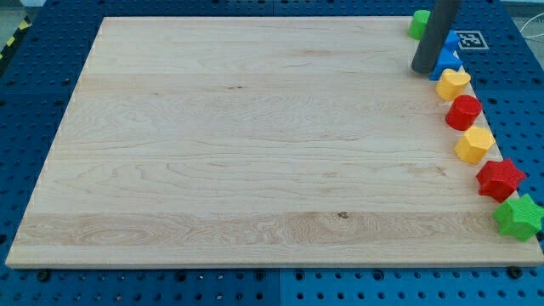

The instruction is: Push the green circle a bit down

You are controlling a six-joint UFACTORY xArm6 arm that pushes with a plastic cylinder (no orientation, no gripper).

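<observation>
The green circle (pixel 418 23) sits at the board's top right corner, partly hidden behind my rod. My tip (pixel 423 69) rests on the board just below and slightly right of the green circle, touching the left side of a blue block (pixel 448 59). Below it along the right edge lie a yellow heart (pixel 453 83), a red circle (pixel 464 112), a yellow hexagon (pixel 474 145), a red star (pixel 500 179) and a green star (pixel 519 217).
The wooden board (pixel 246 144) lies on a blue pegboard table. A white tag with black marks (pixel 469 39) lies by the top right corner, beside the blue block.
</observation>
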